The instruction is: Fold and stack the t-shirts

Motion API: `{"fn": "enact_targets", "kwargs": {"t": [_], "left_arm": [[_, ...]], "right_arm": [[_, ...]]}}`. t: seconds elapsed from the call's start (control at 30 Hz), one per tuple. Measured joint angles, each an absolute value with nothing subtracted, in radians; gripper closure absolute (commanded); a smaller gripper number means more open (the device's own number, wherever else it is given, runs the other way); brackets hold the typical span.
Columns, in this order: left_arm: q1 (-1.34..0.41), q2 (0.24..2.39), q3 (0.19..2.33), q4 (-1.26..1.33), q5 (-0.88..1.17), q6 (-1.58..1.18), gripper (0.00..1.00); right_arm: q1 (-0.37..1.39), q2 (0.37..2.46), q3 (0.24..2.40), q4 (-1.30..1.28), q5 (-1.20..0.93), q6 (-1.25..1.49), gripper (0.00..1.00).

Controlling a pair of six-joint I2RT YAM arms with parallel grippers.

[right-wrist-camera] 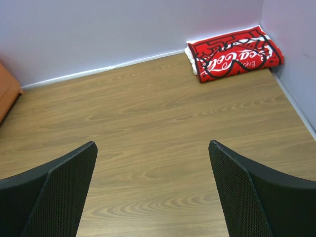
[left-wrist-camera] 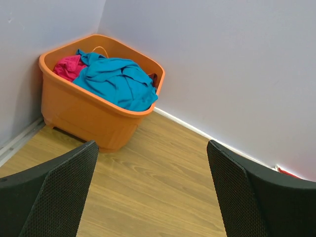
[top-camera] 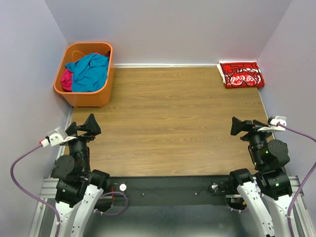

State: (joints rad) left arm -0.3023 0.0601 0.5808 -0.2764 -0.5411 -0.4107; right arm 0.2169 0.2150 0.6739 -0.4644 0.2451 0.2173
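Pincers gaping, empty: left gripper [top-camera: 89,126], right gripper [top-camera: 240,127].
Far-right corner: red t-shirt [top-camera: 241,74]; far-left basket [top-camera: 84,98]: teal t-shirt [top-camera: 91,71], pink t-shirt [top-camera: 66,79]; all well beyond pincers.

Lab cell — plain walls [top-camera: 173,29], wooden table [top-camera: 168,128]

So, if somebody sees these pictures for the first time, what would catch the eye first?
The orange plastic basket in the far left corner stands out, with a teal-blue t-shirt heaped over a magenta-pink t-shirt inside. Next comes the red Coca-Cola t-shirt, lying folded in the far right corner of the wooden table. The left claw and the right claw are open and empty at the near edge.
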Motion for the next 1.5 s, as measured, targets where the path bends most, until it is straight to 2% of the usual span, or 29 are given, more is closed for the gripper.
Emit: {"fn": "enact_targets", "kwargs": {"t": [0.2,0.4,0.57,0.77,1.03,1.2,1.33,1.43,1.47,1.5], "left_arm": [[-0.302,0.132,0.566,-0.202,-0.519,-0.421,0.02],[-0.300,0.548,0.722,-0.167,-0.480,-0.463,0.02],[-0.272,0.971,0.962,-0.172,-0.481,-0.462,0.07],[-0.085,1.449,1.372,-0.266,-0.444,-0.449,0.10],[0.073,1.927,1.843,-0.430,-0.401,-0.416,0.13],[0.118,2.115,2.001,-0.496,-0.384,-0.401,0.20],[0.143,2.199,2.021,-0.514,-0.359,-0.390,0.39],[0.152,2.225,2.021,-0.504,-0.336,-0.382,0.71],[0.153,2.226,2.021,-0.499,-0.332,-0.378,0.98],[0.153,2.226,2.021,-0.493,-0.327,-0.372,1.00]], "right_arm": [[0.217,0.215,0.674,-0.464,0.244,0.217,0.00],[0.217,0.216,0.674,-0.464,0.219,0.216,0.00],[0.217,0.217,0.673,-0.465,0.193,0.209,0.00],[0.217,0.213,0.673,-0.464,0.175,0.208,0.00],[0.217,0.216,0.673,-0.464,0.174,0.209,0.00],[0.217,0.222,0.673,-0.464,0.175,0.209,0.00],[0.217,0.247,0.673,-0.464,0.175,0.210,0.00],[0.217,0.272,0.673,-0.464,0.175,0.210,0.00],[0.217,0.282,0.673,-0.464,0.176,0.210,0.00],[0.217,0.290,0.673,-0.464,0.178,0.210,0.00]]}}
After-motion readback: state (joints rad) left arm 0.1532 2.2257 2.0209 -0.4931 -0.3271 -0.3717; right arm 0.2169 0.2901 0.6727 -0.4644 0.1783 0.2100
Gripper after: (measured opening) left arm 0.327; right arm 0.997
